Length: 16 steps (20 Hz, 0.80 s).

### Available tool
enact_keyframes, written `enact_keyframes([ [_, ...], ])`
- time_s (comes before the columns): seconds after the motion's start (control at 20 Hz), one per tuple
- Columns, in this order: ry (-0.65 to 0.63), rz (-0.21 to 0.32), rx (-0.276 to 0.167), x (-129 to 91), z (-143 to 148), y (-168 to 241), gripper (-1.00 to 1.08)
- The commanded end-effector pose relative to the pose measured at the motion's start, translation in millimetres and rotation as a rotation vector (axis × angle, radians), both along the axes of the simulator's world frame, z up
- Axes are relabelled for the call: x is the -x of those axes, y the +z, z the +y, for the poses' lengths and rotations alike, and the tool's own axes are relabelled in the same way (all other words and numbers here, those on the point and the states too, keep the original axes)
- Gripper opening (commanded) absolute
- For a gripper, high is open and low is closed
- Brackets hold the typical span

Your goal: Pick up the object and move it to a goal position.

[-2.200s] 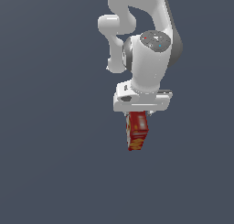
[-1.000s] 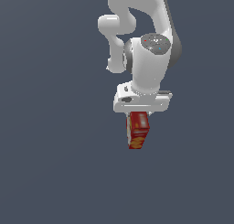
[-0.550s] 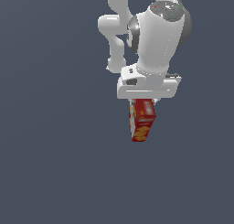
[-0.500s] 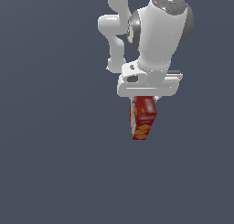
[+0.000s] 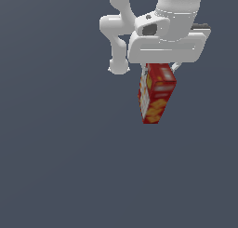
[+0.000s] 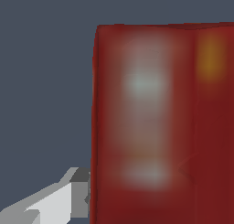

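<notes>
The pincer [image 5: 159,70] is clamping down on just one red cracker box [image 5: 157,94], which is hanging tilted off the ground.

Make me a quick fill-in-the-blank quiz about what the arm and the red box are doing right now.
1. The cracker box is mainly ____ in colour.
2. The claw grips the box at its ____ end.
3. The box hangs in the air, touching no ____.
4. In the wrist view, one pale ____ of the claw presses against the box's side.

Missing words: red; top; surface; finger
</notes>
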<state>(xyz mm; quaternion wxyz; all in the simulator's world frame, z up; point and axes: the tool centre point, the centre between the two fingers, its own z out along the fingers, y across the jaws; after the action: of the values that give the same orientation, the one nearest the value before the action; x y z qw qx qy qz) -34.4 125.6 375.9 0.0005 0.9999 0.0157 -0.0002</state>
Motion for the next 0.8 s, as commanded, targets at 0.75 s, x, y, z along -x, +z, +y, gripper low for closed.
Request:
enact_keyframes([
  [0.75,0.000,0.000,-0.001,45,36,165,-1.00],
])
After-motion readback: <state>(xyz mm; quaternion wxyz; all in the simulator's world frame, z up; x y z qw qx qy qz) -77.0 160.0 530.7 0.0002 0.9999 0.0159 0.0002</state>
